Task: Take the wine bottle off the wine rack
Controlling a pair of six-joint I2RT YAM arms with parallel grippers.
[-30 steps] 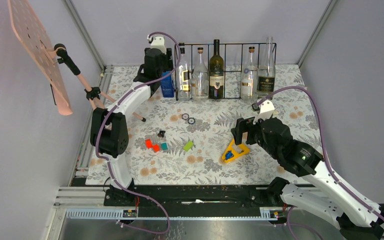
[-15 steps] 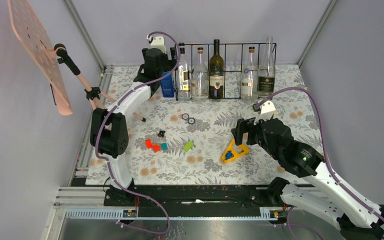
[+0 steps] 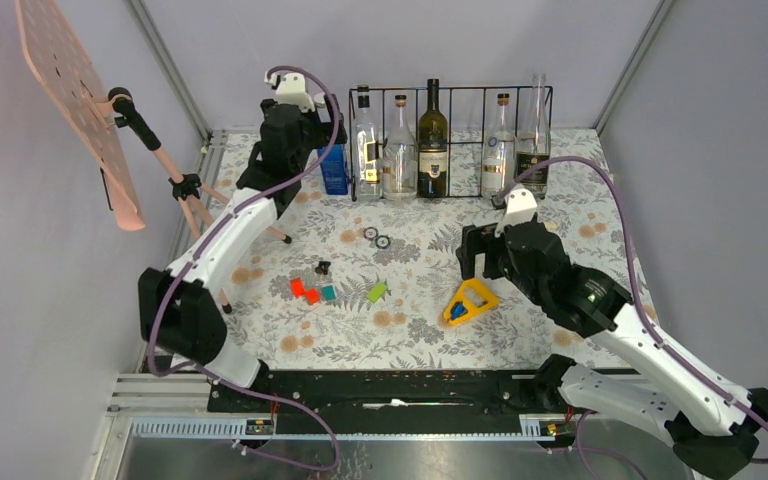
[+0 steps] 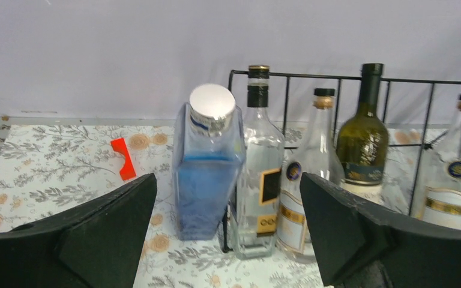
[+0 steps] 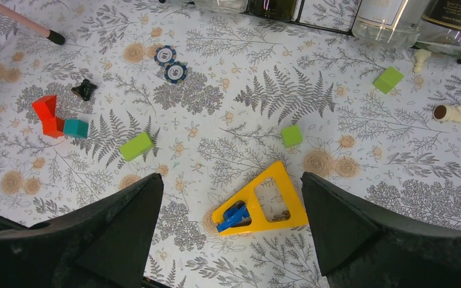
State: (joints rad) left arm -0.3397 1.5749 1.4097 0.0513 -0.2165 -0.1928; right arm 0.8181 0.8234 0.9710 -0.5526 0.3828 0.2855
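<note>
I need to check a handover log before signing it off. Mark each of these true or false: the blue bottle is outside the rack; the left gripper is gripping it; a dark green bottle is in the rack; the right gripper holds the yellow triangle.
1. The blue bottle stands upright just outside the left end of the wine rack. True.
2. The left gripper is shut on the blue bottle. False: it is open, and its fingers are clear of the bottle.
3. A dark green bottle stands in the wine rack. True.
4. The right gripper holds the yellow triangle. False: it is open, and the triangle lies on the table.
</note>
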